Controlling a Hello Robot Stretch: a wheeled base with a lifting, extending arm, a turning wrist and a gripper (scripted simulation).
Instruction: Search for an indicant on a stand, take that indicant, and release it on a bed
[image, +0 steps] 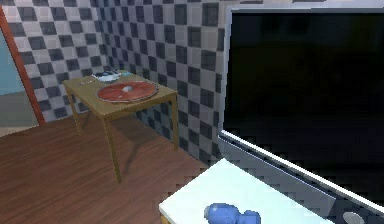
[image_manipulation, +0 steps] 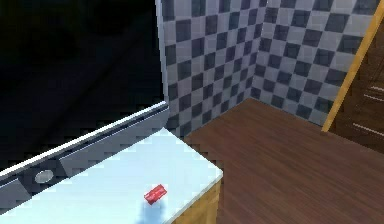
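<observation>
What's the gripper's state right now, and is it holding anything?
Gripper: cannot be told from these pictures.
A small red thing lies on the white stand top.

The stand has a flat white top and a light wood side panel under the top's near corner; the same stand occupies the forward view's lower right, its white top level. The small red object is short and blocky; it lies flat on the stand's white top, skewed to the top's edges; it sits near the outer edge, close to the corner, fully inside the rim; finer detail cannot be resolved.
</observation>
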